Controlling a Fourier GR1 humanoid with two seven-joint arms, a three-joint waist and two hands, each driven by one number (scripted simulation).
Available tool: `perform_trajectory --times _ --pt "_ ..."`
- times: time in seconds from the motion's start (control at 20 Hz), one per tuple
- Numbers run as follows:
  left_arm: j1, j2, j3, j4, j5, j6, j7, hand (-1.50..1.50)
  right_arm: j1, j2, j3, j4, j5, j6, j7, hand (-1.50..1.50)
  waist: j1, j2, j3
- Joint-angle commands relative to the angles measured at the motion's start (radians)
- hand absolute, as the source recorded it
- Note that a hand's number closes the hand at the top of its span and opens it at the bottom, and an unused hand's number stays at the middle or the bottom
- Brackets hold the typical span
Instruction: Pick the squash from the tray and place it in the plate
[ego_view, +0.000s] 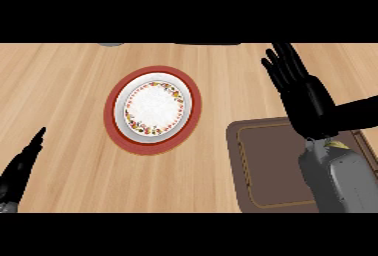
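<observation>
The right hand (301, 92) hung open, holding nothing, at two o'clock above the tray (255, 165); the plate (153, 110) sat at ten; the left hand (22, 162) rested open at eight.

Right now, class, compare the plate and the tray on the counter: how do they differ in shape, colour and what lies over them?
The plate is round; the tray is rectangular with rounded corners. The plate is white with a patterned band and red rim; the tray is plain brown. The plate shows whole, while the right hand and its forearm cover part of the tray. Both lie flat on the wooden counter.
</observation>
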Motion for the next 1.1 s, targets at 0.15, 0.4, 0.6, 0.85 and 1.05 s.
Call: perform_trajectory --times 0.15,0.4,0.6,0.85,1.05 --pt "-0.08 -0.112 0.041 -0.061 0.1 -0.049 -0.151 0.0 0.04 -0.038 -0.129 0.104 -0.267 0.158 0.124 1.5 -0.026 0.012 0.001" --pt "-0.068 -0.217 0.0 -0.132 0.157 -0.081 -0.207 0.0 0.121 -0.167 -0.202 0.185 0.03 -0.017 -0.006 -1.5 -0.036 0.012 0.001" --pt "-0.103 -0.217 0.031 -0.077 0.163 -0.129 -0.237 0.0 0.261 -0.114 -0.243 0.18 -0.055 0.106 -0.182 -1.5 -0.032 0.009 0.002" --pt "-0.121 -0.23 0.043 -0.063 0.147 -0.138 -0.231 0.0 0.467 -0.139 -0.252 0.017 0.016 0.116 -0.264 -1.5 -0.042 0.005 0.001" --pt "-0.085 -0.281 0.027 -0.083 0.116 -0.118 -0.249 0.0 0.497 -0.205 -0.334 -0.044 -0.005 0.114 -0.173 -1.5 -0.033 0.005 0.001"
